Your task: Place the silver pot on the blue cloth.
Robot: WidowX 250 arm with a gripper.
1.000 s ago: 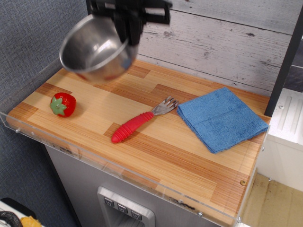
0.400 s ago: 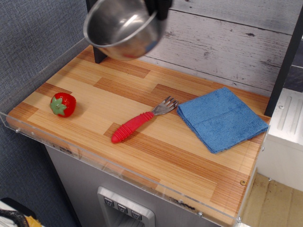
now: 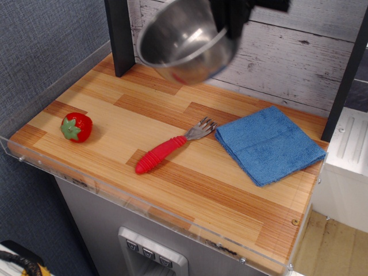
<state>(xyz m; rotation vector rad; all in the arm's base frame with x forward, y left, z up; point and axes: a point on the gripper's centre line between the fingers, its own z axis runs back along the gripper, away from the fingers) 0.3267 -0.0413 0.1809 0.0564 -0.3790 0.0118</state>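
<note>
A toy strawberry [image 3: 76,127] sits at the left end of the wooden counter [image 3: 172,178], well apart from everything else. Right of it, near the middle, a fork [image 3: 172,146] with a red handle lies on a diagonal, its tines almost touching the near corner of the blue cloth [image 3: 269,144].

Above the back of the counter, the silver pot [image 3: 187,41] hangs in the air, clear of the surface and tilted so its open mouth faces up and toward the left. Being round, it has no real long axis. The gripper [image 3: 233,20] holds it by the right side of the rim, fingers clamped on the metal; most of the gripper is cut off by the top edge of the view.

The cloth lies flat at the right end, turned like a diamond, with nothing on it.

The carrying step appears to be in hand: the pot is lifted but not yet over the cloth. The next move likely calls for travel rightward and toward the front, levelling the pot, then lowering it onto the cloth before letting go.
</note>
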